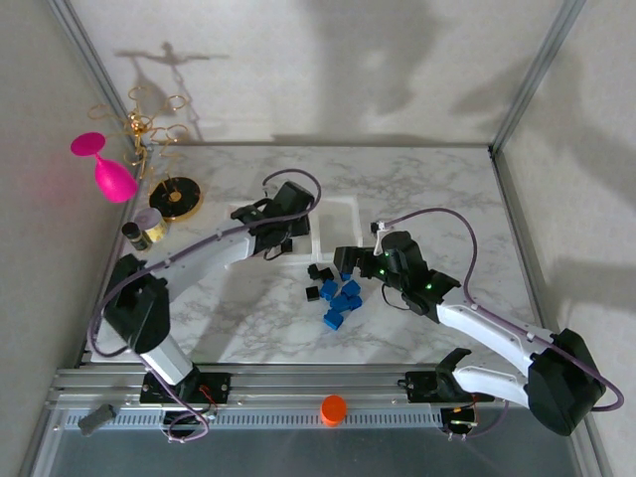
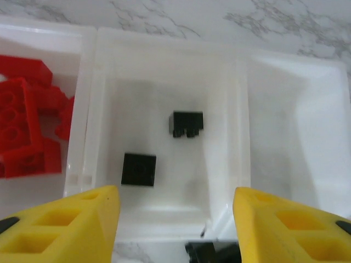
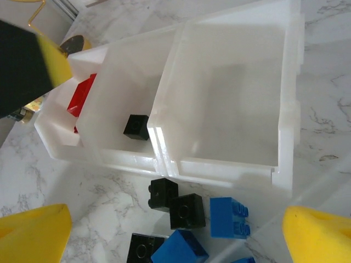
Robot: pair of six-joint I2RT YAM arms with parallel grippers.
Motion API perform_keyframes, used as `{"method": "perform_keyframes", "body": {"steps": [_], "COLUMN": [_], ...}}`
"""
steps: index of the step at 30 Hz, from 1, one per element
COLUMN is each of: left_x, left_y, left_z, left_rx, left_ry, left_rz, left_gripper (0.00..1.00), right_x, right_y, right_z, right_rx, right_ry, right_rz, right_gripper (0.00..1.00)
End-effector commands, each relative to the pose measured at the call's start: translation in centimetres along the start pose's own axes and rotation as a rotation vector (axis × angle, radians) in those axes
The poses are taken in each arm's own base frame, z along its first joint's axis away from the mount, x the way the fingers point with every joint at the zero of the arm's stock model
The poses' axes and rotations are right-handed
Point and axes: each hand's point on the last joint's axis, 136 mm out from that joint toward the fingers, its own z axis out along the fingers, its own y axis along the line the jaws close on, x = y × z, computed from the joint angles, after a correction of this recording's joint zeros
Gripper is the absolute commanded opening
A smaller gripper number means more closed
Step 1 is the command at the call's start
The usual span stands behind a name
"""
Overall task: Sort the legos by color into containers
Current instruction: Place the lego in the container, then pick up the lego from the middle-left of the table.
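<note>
Jaws gape empty on both arms, left over two black legos (image 2: pixel 187 124) in what seems the middle container (image 2: pixel 164 76).

No text, label, brand, number or sign can be read anywhere. The studs of the red legos (image 2: pixel 22 126), ahead and to the left of the left end effector (image 2: pixel 175 215), are too blurred to show any lettering. So are the studs of the black legos (image 3: pixel 187 211) and blue legos (image 3: pixel 229 217) lying on the tabletop (image 3: pixel 329 109) just ahead of the right end effector (image 3: pixel 175 236)
</note>
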Motion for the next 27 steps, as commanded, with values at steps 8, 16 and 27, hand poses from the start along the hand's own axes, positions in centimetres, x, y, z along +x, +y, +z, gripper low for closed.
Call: {"method": "perform_keyframes", "body": {"steps": [8,16,27], "left_x": [8.0,12.6,16.3], "left_y": [-0.7,-1.7,-2.2], "left_z": [-2.8,-1.9,1.1], "left_rx": [0.07,0.099,0.062], "left_ry": [0.126,0.202,0.268], "left_rz": [0.039,0.049,0.072], "left_gripper": [0.57,0.6,0.6], "right_x": [2.6,3.4,3.4], "right_y": [-1.2,-1.7,-1.9], "right_z": [0.5,0.5,0.4], "right_rx": [0.026,0.033,0.042], "right_ry": [0.099,0.107,0.102], "right_rz": [-0.033,-0.02,-0.022], "right_gripper": [0.99,0.99,0.99]}}
